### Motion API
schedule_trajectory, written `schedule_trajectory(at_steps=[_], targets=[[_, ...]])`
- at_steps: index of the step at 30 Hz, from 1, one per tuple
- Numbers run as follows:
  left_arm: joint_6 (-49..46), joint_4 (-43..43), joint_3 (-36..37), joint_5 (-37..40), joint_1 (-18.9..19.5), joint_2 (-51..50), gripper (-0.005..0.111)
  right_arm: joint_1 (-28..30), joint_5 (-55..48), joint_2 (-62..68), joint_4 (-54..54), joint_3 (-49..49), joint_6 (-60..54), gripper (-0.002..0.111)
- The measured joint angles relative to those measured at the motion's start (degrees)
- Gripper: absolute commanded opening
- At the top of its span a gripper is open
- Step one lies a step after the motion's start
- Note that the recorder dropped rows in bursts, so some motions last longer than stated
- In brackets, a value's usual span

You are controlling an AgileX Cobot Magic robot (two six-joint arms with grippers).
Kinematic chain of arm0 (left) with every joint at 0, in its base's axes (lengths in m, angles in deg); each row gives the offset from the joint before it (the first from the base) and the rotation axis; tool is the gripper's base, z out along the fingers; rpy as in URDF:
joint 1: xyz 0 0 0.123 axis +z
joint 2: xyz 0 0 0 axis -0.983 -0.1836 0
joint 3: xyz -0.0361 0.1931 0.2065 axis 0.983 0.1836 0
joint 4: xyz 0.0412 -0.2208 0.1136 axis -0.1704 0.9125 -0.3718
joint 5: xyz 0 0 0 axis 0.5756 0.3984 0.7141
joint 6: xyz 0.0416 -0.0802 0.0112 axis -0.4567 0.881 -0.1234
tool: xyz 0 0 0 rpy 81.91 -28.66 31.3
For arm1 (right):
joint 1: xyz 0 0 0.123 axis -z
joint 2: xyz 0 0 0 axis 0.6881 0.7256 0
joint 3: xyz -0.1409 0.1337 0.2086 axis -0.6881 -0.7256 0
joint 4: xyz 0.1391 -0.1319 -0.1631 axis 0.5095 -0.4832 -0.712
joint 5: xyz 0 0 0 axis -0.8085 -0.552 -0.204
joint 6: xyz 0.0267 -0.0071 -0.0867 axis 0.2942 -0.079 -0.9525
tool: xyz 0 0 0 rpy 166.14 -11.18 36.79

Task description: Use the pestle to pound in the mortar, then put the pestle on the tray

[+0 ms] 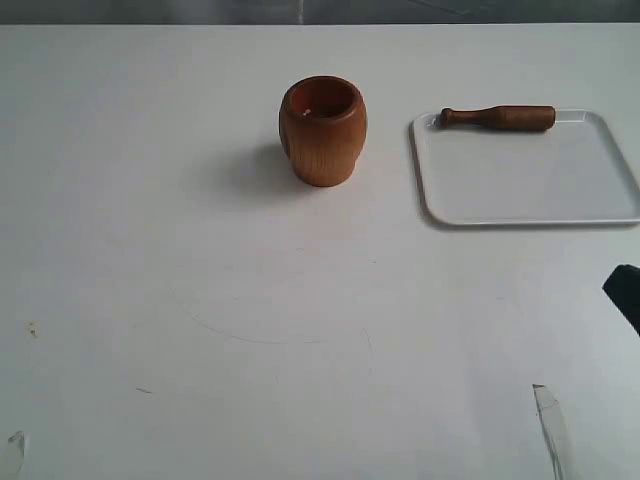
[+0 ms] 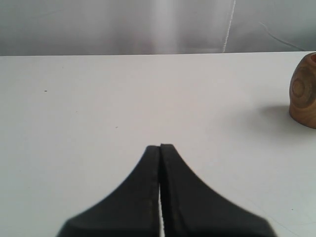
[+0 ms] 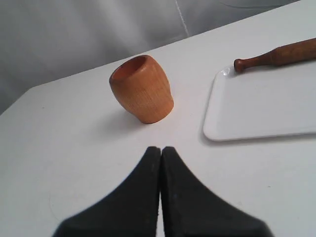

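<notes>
The reddish-brown mortar (image 1: 322, 130) stands upright on the white table, left of the white tray (image 1: 520, 190). The dark pestle (image 1: 498, 117) lies flat along the tray's far edge, knobbed end toward the mortar. In the right wrist view the mortar (image 3: 141, 89), the tray (image 3: 256, 106) and the pestle (image 3: 276, 55) show beyond my right gripper (image 3: 161, 148), which is shut on nothing and well short of them. My left gripper (image 2: 160, 146) is shut and empty over bare table, with the mortar (image 2: 303, 91) far off to one side. A dark part of the right arm (image 1: 625, 295) shows at the exterior view's right edge.
The white table (image 1: 200, 300) ends at a far edge (image 1: 150, 25) against a grey backdrop. A small speck (image 1: 32, 328) lies near the left edge. Pale glints (image 1: 550, 425) show at the bottom of the exterior view.
</notes>
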Motion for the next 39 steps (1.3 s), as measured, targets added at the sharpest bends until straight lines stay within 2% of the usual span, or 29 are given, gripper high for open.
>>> schedule_trajectory(at_steps=[4,9,11,12,14,16,27,39], targets=[[0.00,0.00,0.00,0.00,0.00,0.00,0.000,0.00,-4.92,0.00,-7.12,0.00,-4.63,0.000],[0.00,0.00,0.00,0.00,0.00,0.00,0.000,0.15,-3.15,0.00,-14.42,0.00,-8.78,0.000],[0.00,0.00,0.00,0.00,0.00,0.00,0.000,5.09,-3.04,-0.50,-14.91,0.00,-8.99,0.000],[0.00,0.00,0.00,0.00,0.00,0.00,0.000,12.18,-3.21,-0.90,-13.36,0.00,-9.12,0.000],[0.00,0.00,0.00,0.00,0.00,0.00,0.000,22.15,-4.56,-2.31,-10.88,0.00,-9.22,0.000],[0.00,0.00,0.00,0.00,0.00,0.00,0.000,26.32,-5.43,-4.27,-9.88,0.00,-9.35,0.000],[0.00,0.00,0.00,0.00,0.00,0.00,0.000,24.69,-6.29,-7.21,-9.61,0.00,-16.05,0.000],[0.00,0.00,0.00,0.00,0.00,0.00,0.000,24.69,-6.38,-7.21,-9.51,0.00,-16.89,0.000]])
